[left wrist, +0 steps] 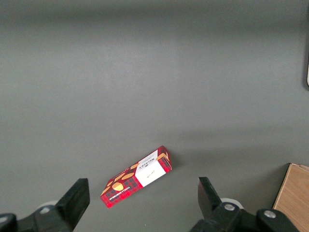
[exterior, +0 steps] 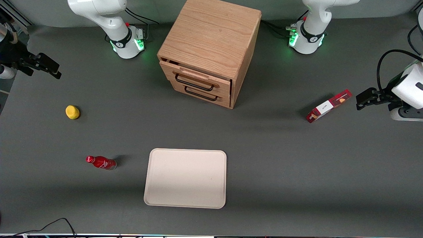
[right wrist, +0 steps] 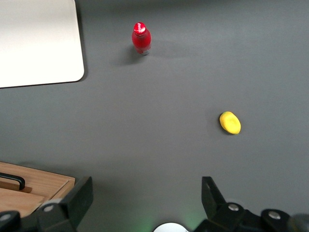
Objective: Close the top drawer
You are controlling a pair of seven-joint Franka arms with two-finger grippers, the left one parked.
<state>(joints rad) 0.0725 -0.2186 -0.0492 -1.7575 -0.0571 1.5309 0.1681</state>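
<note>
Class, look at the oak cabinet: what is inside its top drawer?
The top drawer stands only slightly open, showing a narrow dark gap; the cabinet top covers its contents. The open hand hovers far off, at the working arm's end.

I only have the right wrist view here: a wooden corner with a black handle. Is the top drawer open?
Observer: Yes. In the front view the top drawer sticks slightly out of the oak cabinet.
Operator: Where is the gripper relative to it?
Observer: The gripper is far from the cabinet, toward the working arm's end of the table.
Operator: Anything outside my view?
Observer: A red box lies toward the parked arm's end.
</note>
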